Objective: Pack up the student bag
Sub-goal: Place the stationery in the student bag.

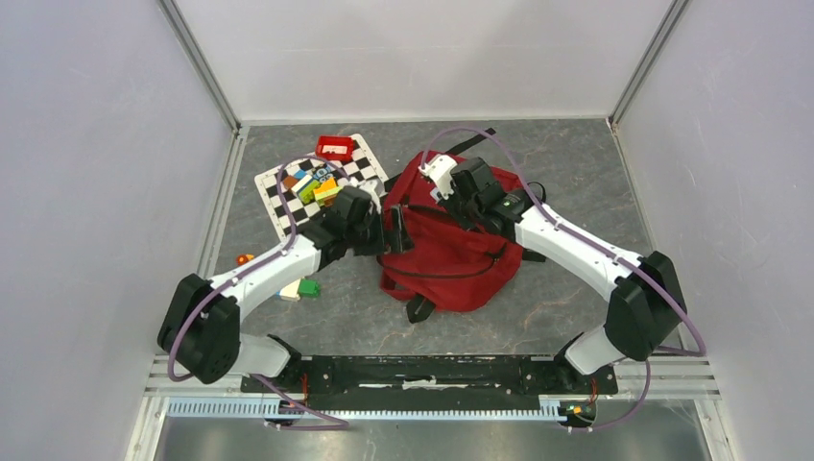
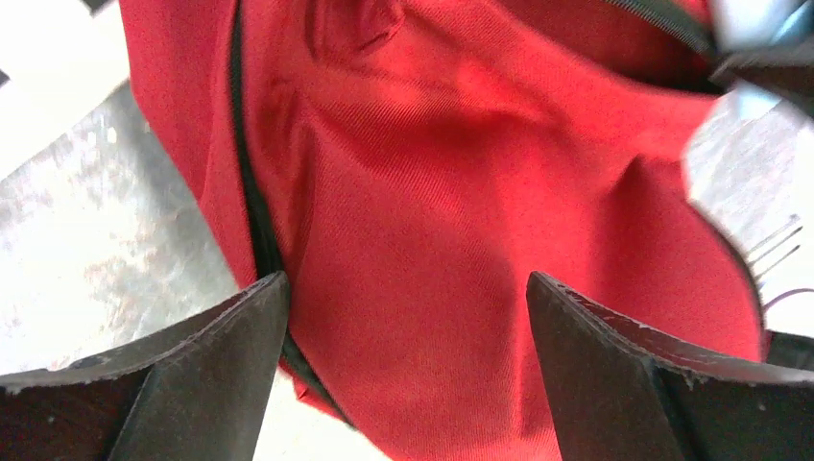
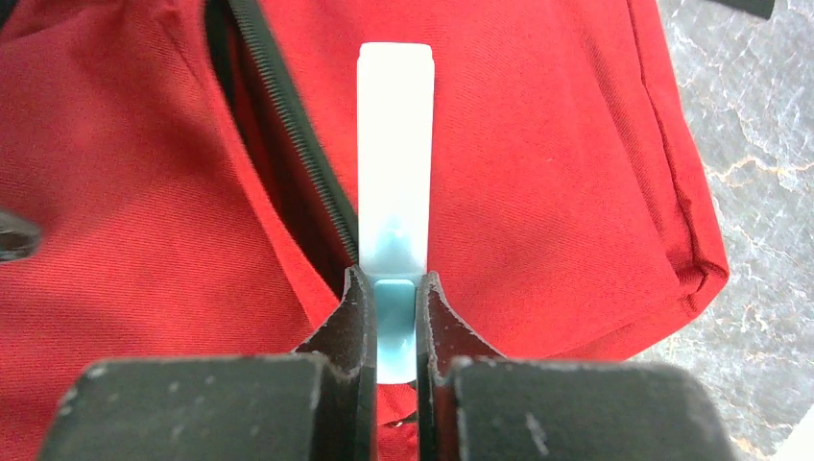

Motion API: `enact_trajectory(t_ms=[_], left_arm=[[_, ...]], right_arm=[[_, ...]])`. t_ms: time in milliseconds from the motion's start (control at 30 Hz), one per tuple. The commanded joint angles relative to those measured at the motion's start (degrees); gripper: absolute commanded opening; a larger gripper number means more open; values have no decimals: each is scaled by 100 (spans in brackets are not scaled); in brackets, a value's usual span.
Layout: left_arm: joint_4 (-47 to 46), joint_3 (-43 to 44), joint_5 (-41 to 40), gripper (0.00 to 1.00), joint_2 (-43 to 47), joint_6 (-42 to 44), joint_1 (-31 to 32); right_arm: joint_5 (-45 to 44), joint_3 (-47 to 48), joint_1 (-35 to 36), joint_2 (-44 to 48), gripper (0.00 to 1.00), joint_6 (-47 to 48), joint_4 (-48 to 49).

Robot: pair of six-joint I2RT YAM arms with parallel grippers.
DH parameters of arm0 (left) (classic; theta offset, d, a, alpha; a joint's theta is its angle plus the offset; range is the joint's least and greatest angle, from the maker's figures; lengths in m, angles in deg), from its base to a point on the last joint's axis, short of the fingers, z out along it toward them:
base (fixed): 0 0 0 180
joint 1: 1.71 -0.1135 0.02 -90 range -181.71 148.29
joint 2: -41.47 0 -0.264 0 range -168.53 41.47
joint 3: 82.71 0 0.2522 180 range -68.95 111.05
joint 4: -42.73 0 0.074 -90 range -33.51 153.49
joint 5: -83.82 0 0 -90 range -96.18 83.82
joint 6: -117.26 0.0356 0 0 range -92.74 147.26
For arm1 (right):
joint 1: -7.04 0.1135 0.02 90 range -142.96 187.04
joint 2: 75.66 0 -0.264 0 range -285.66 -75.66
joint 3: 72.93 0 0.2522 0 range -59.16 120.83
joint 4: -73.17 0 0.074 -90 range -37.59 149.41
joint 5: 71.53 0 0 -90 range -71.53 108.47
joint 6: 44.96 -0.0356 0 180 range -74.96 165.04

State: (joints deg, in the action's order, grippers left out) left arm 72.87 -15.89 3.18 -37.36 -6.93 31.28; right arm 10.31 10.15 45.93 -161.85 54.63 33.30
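Note:
The student bag (image 1: 451,254), a dark-red backpack with black zippers, lies in the middle of the table. My right gripper (image 3: 395,279) is shut on a slim white piece with a pale blue base (image 3: 395,144). It holds the piece over the bag's open zipper slit (image 3: 288,163) at the bag's far end; from above the piece (image 1: 440,173) shows there too. My left gripper (image 2: 405,280) stands wide open at the bag's left edge, with red fabric (image 2: 461,192) between and beyond its fingers. Neither finger is closed on the fabric.
A checkered mat (image 1: 278,187) lies at the back left with several coloured blocks (image 1: 312,184) and a small red box (image 1: 334,147). Green and white blocks (image 1: 300,288) sit beside my left arm. A small orange item (image 1: 244,258) lies near the left wall.

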Motion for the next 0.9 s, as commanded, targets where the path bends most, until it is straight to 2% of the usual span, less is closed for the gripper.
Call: enact_trajectory(t_ms=[0, 167, 300, 500, 667, 867], left_arm=[[-564, -681, 253, 97, 509, 447, 58], [-429, -1220, 315, 98, 595, 398, 66], [-414, -1285, 245, 100, 833, 242, 59], [135, -473, -27, 100, 917, -113, 58], [431, 233, -119, 100, 558, -540, -4], [246, 545, -198, 100, 224, -884, -181]], right_arm=[[-235, 105, 13, -162, 0, 332, -192], [11, 216, 174, -127, 0, 601, -517], [109, 160, 370, -105, 0, 677, -579], [128, 172, 426, -375, 0, 803, -597], [383, 315, 474, -485, 0, 1028, -732], [329, 481, 479, -679, 0, 1063, -998]])
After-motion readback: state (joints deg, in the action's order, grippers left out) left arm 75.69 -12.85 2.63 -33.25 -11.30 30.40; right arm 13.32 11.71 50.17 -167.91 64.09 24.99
